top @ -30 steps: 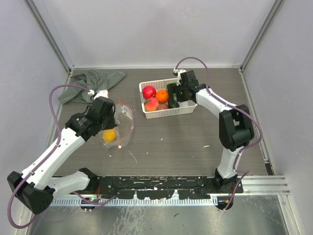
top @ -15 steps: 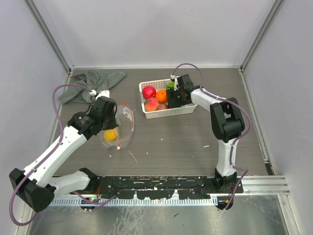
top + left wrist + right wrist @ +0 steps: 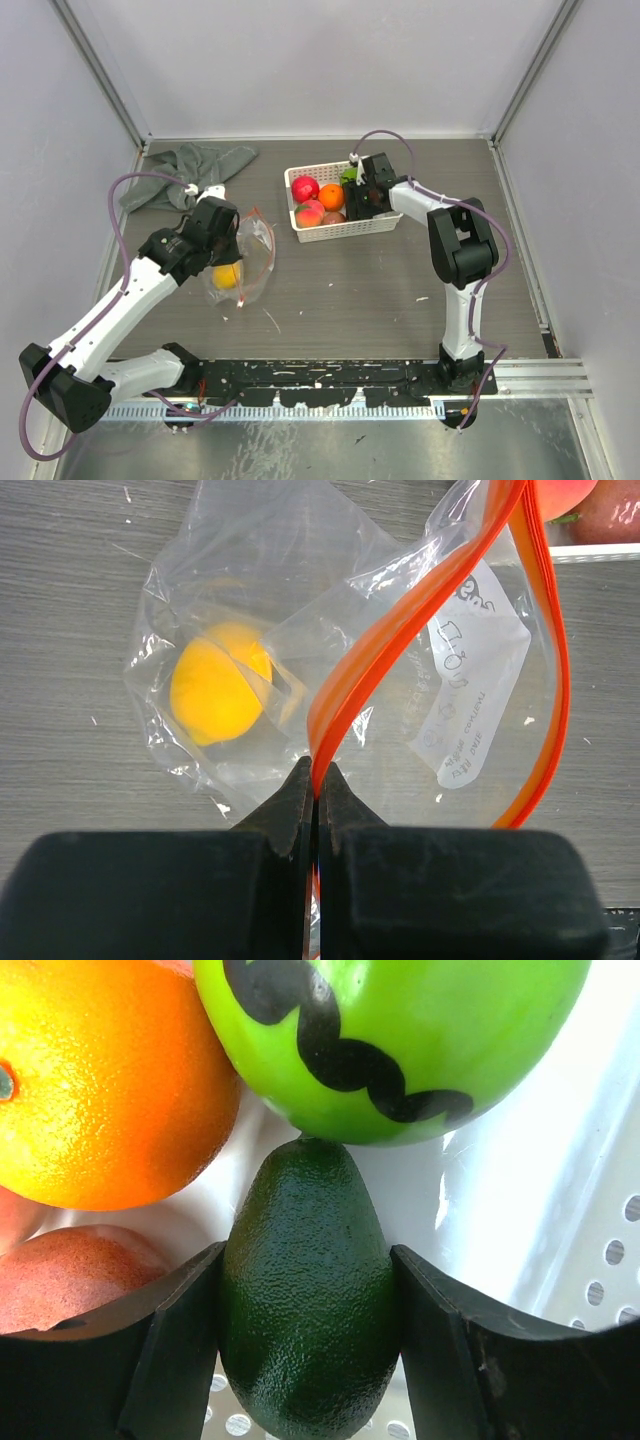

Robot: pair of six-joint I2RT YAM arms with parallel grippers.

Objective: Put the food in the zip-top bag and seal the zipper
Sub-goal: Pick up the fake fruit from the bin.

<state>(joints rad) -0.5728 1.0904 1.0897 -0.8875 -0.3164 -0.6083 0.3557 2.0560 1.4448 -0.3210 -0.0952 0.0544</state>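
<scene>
Your left end effector [image 3: 317, 780] was pinched fully shut on the zipper [image 3: 340, 690], holding one lip of the zip-top bag [image 3: 250, 560] apart from the other so the mouth gaped. The bag lay on the desk [image 3: 380, 280] left of the basket [image 3: 330, 233], with a yellow fruit [image 3: 215, 685] inside it. Your right end effector [image 3: 307, 1260] was down in the basket, partly open, both fingers touching the sides of the avocado [image 3: 305, 1340]. The avocado lay just below the green fruit [image 3: 400, 1020] and beside the orange [image 3: 90, 1080].

The right end effector [image 3: 308, 1355] has slid deeper into the basket [image 3: 325, 232], closing against the avocado [image 3: 305, 1290].
</scene>
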